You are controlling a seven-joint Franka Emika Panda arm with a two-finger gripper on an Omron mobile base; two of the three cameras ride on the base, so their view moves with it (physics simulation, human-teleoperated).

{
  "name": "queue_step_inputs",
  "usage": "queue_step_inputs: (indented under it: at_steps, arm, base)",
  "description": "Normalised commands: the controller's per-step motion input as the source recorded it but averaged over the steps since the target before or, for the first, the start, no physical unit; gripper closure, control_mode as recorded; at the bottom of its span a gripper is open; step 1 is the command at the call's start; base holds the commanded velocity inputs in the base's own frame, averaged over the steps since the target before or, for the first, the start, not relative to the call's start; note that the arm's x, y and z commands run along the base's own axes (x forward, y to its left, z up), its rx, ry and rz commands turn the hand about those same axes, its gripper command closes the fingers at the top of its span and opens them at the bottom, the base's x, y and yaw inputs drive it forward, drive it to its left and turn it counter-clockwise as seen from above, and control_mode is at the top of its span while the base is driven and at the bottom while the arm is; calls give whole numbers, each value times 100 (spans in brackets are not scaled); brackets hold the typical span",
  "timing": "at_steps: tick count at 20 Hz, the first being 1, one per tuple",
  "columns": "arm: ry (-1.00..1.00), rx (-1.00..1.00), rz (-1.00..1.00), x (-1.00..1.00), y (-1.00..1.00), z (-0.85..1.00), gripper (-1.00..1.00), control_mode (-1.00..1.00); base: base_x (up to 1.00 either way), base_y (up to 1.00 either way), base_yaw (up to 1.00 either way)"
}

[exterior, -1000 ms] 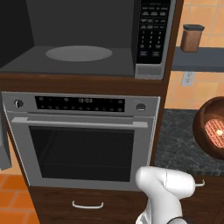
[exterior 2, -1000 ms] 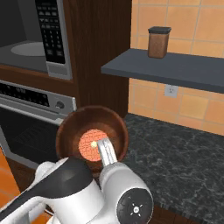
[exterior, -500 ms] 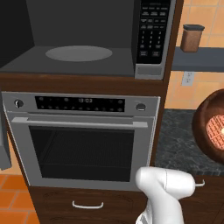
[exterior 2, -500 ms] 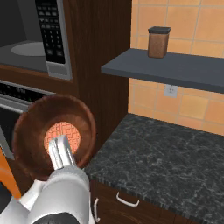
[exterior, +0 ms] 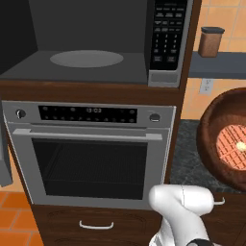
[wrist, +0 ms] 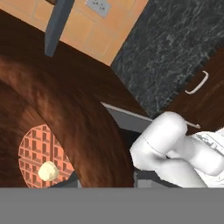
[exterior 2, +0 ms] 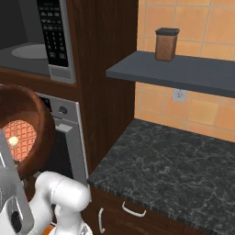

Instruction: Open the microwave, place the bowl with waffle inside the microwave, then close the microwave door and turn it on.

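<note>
Left base view, entry: bowl, reddish-brown, carried in the air at the right edge of the picture, tipped so its inside faces the camera. Contents: waffle, a gridded pink-tan disc lying in the bowl's bottom, with a small pale dab on it.

Item: microwave, built in above the oven. Its door is already swung open; the dark inside and the round grey turntable are exposed. The keypad sits at its right.

Relation governing the next move: the microwave's opening lies up and to the left of the carried bowl, past the keypad column and the dark wood upright. The bowl hangs at about oven height, so it must rise and travel left to clear the microwave's floor edge. Judged risk: tipped as it is, the bowl would need levelling before it is set on the turntable.

Right base view: the bowl hangs in front of the oven, left of the dark stone worktop.

Gripper: its fingers are hidden behind the bowl; nearly closed, and judged to be pinching the bowl's rim.

Other: brown canister on the wall shelf, well apart and uninvolved.
</note>
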Motion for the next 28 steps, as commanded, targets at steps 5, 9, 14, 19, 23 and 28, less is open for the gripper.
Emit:
queue_step_inputs:
  at_steps: [5,9,14,19,23,28]
  arm:
    - [9,-10,-10,2,95,58,100,-100]
    - [8,-8,-11,16,77,9,100,-100]
    - [2,4,-1,19,39,-6,100,-100]
    - [4,3,-6,40,83,1,100,-100]
    - [0,8,-9,54,71,11,100,-100]
    - [-11,23,-7,55,38,19,100,-100]
  base:
    - [0,0,0]
    - [0,0,0]
    - [0,0,0]
    - [0,0,0]
    - [0,0,0]
    - [0,0,0]
